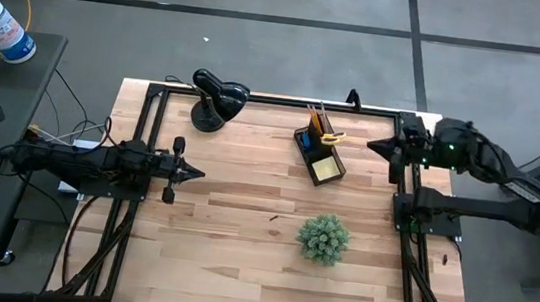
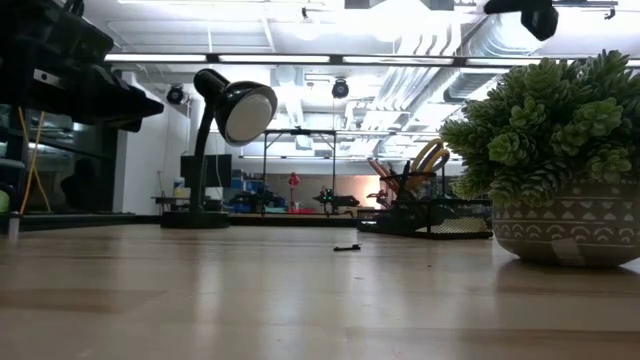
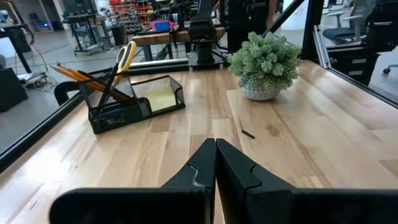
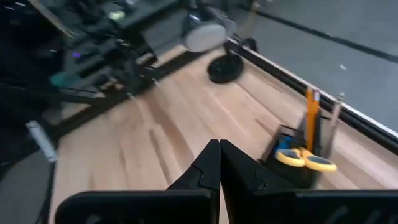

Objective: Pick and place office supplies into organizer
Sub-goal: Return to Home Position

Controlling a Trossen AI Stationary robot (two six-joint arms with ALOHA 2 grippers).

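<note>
The black mesh organizer [image 1: 318, 152] stands at the table's far middle. Orange pencils [image 3: 74, 73] and yellow-handled scissors [image 3: 126, 57] stick up from its tall compartment, and a yellow sticky-note pad [image 3: 158, 98] lies in its lower tray. A small blue item [image 4: 286, 142] shows in the tall part. My left gripper [image 1: 197, 174] is shut and holds nothing, level over the table's left side and pointing right. My right gripper [image 1: 371, 145] is shut and holds nothing, raised at the right edge beside the organizer [image 4: 292, 167].
A round green plant in a patterned pot [image 1: 323, 237] stands near the table's middle right. A black domed lamp [image 1: 217, 98] sits at the far left. A tiny dark scrap [image 3: 248, 134] lies on the bare wood [image 1: 238, 268] between the plant and my left gripper.
</note>
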